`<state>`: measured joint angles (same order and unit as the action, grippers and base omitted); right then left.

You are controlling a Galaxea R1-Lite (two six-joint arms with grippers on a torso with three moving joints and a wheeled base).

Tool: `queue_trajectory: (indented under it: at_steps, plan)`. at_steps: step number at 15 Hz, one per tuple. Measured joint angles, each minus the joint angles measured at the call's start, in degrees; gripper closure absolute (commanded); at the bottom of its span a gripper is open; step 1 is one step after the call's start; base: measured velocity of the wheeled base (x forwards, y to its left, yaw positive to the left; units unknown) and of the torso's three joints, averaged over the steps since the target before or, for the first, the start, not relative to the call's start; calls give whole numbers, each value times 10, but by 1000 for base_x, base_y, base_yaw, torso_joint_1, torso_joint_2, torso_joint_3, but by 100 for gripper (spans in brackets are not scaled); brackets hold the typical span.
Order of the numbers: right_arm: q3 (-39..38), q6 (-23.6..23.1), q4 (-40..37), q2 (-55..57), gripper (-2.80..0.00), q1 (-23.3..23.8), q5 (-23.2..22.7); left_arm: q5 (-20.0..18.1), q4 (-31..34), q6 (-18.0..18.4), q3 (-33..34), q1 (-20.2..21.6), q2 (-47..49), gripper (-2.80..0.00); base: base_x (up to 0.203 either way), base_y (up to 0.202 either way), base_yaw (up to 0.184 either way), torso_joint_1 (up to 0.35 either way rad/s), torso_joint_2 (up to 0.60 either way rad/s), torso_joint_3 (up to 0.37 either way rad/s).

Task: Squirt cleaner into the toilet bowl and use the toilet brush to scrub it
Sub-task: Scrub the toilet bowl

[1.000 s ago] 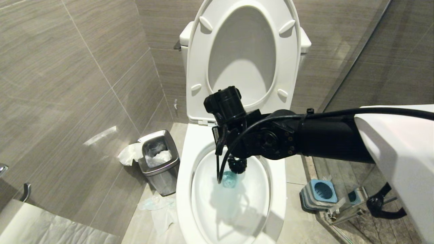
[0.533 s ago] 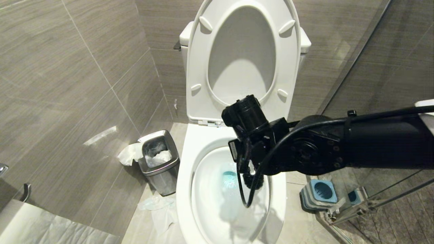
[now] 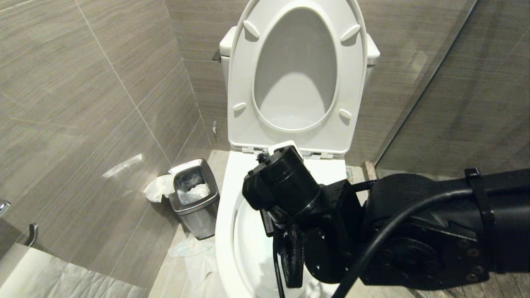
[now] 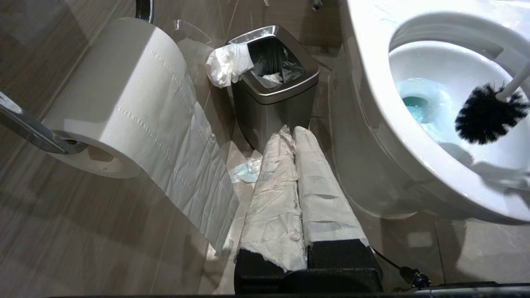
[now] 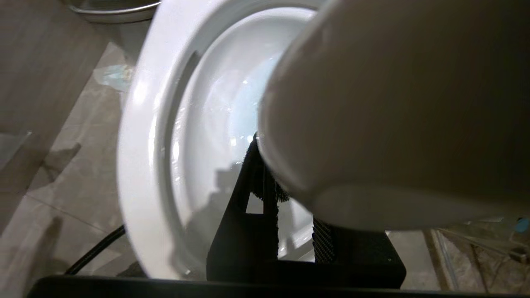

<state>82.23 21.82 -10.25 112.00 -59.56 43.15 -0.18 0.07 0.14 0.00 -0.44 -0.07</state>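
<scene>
Right gripper [image 5: 290, 198], fingers clamped on the brush handle [image 5: 372, 124], hides most of the bowl [image 3: 225, 223]; bristle head [image 4: 488, 116] points down-inward. Left gripper [image 4: 296, 136] closed, idle.

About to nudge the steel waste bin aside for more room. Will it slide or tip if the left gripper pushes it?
The waste bin looks small and thin-walled with only tissue inside, so it is probably light and should slide on the smooth floor tile. It narrows toward its base, so a push near the rim could tip it; push low. The overhanging tissue may fall off.
</scene>
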Motion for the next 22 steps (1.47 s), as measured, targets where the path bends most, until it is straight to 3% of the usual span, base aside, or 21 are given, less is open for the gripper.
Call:
queue_trajectory:
  at_steps: [3,6,14,22]
  plan:
    - [3,7,1,5,0,-20,2,0,0,0,0,0,0,0,0,0,0,0,0,0]
    - [56,7,2,35,0,-20,13,0,0,0,0,0,0,0,0,0,0,0,0,0]
    - [212,-52,-2,115,0,57,38,0,0,0,0,0,0,0,0,0,0,0,0,0]
    - [234,-46,4,179,0,82,29,0,0,0,0,0,0,0,0,0,0,0,0,0]
